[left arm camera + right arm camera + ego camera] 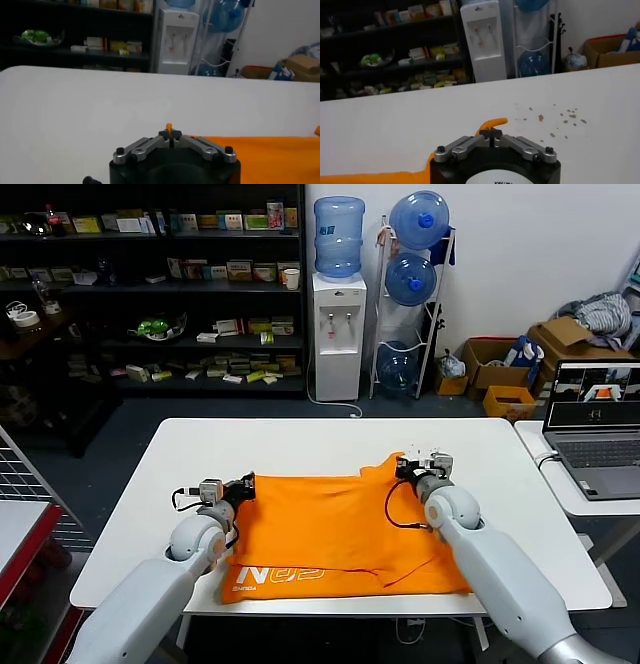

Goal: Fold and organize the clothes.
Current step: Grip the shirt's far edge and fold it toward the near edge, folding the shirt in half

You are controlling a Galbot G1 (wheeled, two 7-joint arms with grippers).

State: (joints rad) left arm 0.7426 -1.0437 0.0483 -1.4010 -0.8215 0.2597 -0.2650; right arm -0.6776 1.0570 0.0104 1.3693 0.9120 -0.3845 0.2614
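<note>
Soft orange T-shirt point(330, 529) flat on white table point(300, 444); left gripper point(243, 487), right gripper point(405, 467) jaws pinching far corners.

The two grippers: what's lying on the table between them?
In the head view, only the orange T-shirt spans from left gripper to right gripper; each pinches a far corner.

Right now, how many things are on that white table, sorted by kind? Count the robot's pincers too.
Orange T-shirt: 1, lying flat on the white table
Pincers: 2, the left pincer shut on the shirt's left edge, the right pincer shut on its far right corner
Total: 3
</note>
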